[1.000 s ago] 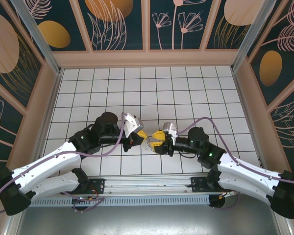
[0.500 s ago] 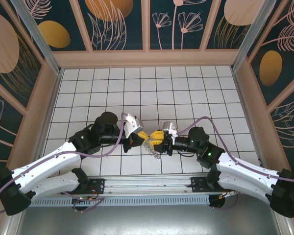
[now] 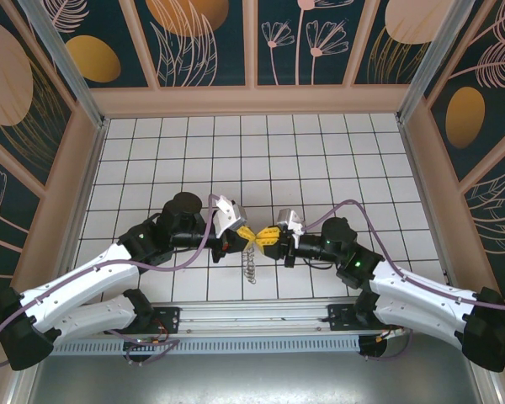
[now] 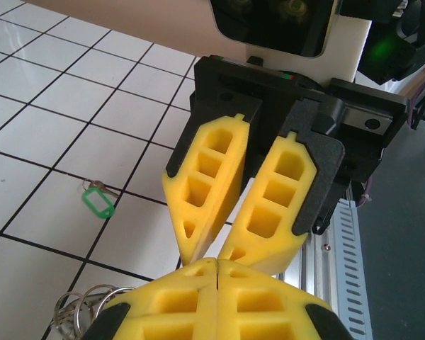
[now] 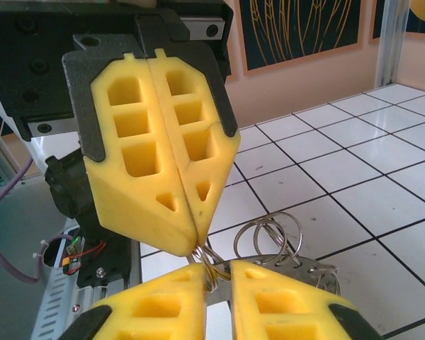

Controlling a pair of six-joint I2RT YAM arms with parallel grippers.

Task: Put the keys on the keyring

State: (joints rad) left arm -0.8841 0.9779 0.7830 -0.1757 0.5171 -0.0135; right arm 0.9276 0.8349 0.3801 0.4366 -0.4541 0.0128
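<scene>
left hand (image 5: 192,246) tight on keyring (image 5: 270,238)

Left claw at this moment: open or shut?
Shut. In the right wrist view the left claw has both yellow fingers pressed flat together, pinching the keyring wire at the tips.

White tiled tabletop (image 3: 320,151), dark floral wall panels (image 3: 206,42)
</scene>
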